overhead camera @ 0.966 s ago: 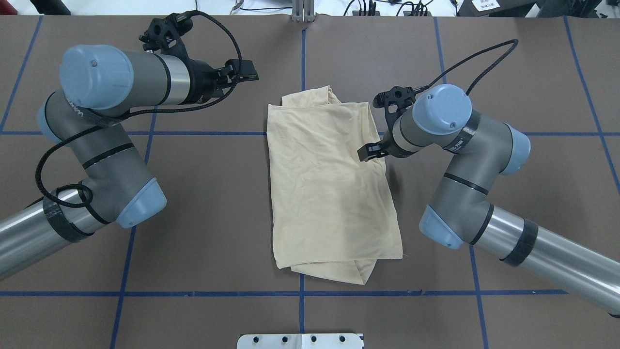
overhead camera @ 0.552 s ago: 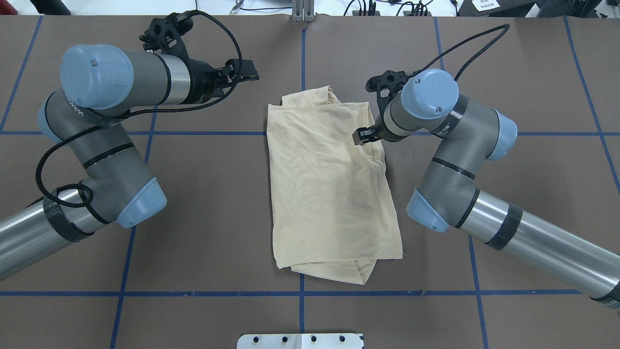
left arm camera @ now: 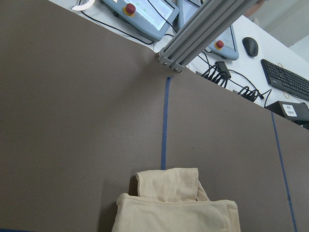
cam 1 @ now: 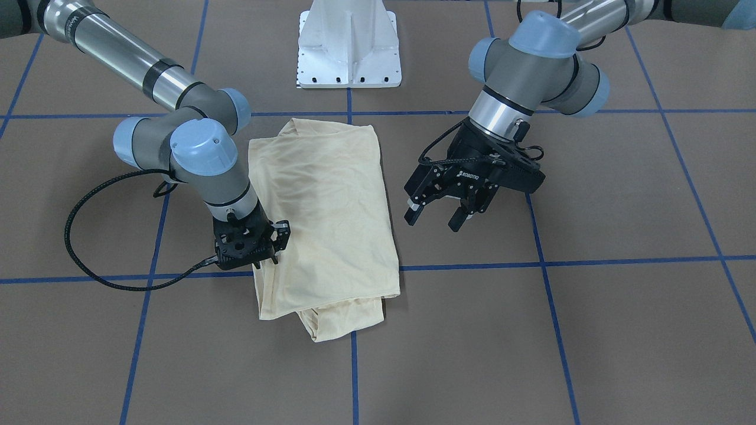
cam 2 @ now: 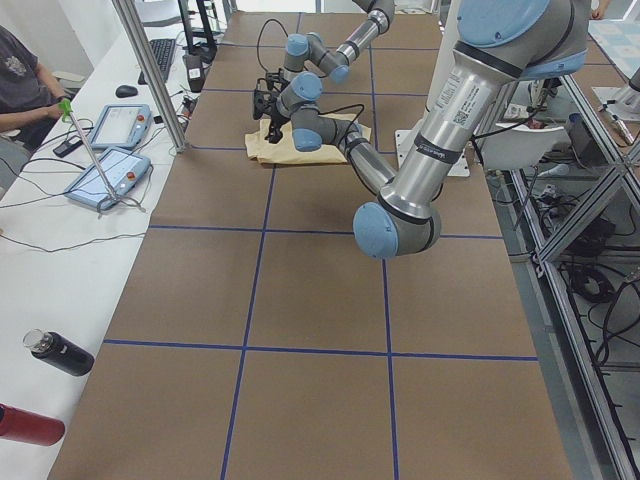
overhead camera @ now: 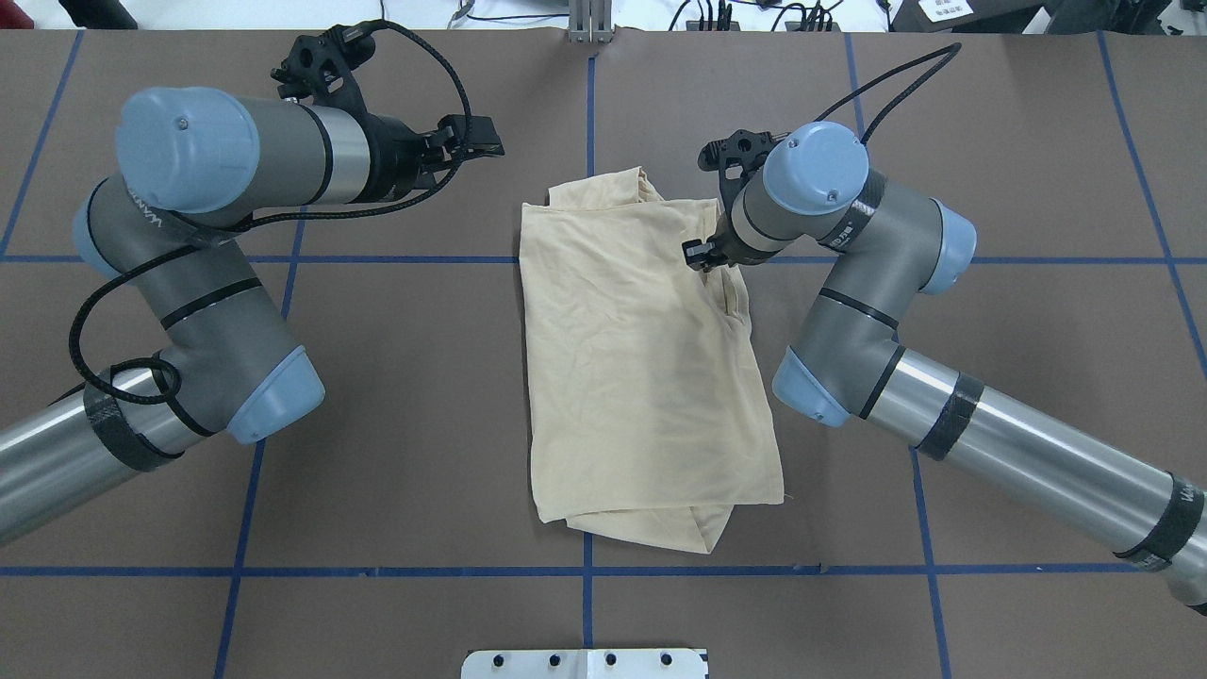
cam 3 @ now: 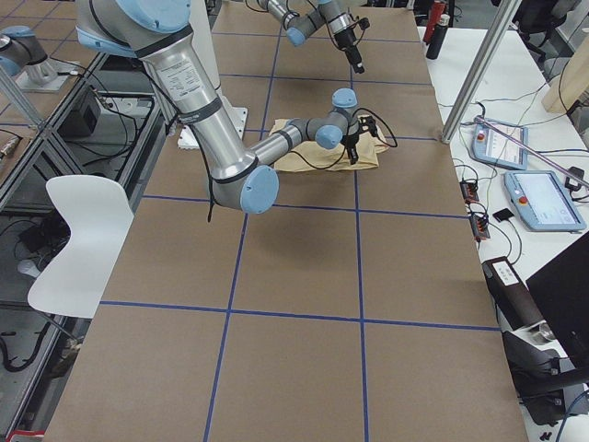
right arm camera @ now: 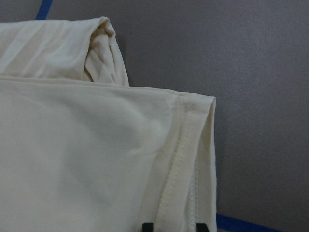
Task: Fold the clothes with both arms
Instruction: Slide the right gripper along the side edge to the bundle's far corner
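The clothes are one pale cream-yellow shirt (overhead camera: 641, 377), folded into a long rectangle at the table's middle, with a bunched layer sticking out at its far end (left arm camera: 169, 181). My right gripper (overhead camera: 696, 255) points down over the shirt's (cam 1: 325, 200) right edge near the far corner. In the right wrist view its fingertips (right arm camera: 147, 225) stand slightly apart, open, over the stitched hem (right arm camera: 178, 159). My left gripper (cam 1: 434, 221) hangs open and empty above bare table to the left of the shirt, near its far end (overhead camera: 486, 137).
The white pedestal base (cam 1: 348, 53) stands at the robot's side. Blue tape lines (overhead camera: 377, 259) grid the brown table. Beyond the far edge are an aluminium post (left arm camera: 203, 34), teach pendants (left arm camera: 145, 14) and a keyboard (left arm camera: 285, 79). A person (cam 2: 20, 80) sits at the side desk.
My right gripper has slid along the shirt's right edge toward the far corner, and its arm has followed. The shirt has not shifted. The left arm has stayed still.
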`<action>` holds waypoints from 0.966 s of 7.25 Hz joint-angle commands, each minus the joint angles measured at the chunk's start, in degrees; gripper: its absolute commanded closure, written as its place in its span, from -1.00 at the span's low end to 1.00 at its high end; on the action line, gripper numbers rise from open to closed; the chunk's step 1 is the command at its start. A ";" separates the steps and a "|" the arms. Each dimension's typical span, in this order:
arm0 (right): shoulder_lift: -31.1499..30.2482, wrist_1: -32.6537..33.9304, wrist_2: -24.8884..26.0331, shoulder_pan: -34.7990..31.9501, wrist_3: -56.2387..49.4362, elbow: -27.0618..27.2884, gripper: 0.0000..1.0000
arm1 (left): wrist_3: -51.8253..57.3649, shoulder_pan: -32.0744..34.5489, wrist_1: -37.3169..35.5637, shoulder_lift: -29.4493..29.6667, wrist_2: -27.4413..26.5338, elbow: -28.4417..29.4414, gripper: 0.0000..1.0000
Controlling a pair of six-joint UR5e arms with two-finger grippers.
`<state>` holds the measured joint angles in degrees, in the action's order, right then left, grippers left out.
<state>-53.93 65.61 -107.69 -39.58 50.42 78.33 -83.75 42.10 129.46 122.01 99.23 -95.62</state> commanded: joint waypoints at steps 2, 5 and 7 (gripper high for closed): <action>-0.21 -0.57 -0.50 -0.06 0.20 -0.37 0.25 | -0.01 0.00 0.00 -0.02 0.00 0.00 -1.00; -0.13 -0.57 -0.41 -0.06 0.47 -0.37 1.00 | -0.01 0.00 0.00 -0.02 -0.09 0.00 -1.00; -0.13 -0.48 -0.50 -0.06 0.47 -0.37 1.00 | -0.01 0.00 0.00 -0.02 -0.09 0.00 -1.00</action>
<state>-54.06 65.09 -108.12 -39.64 50.88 77.92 -83.76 42.10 129.46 121.99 99.14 -95.63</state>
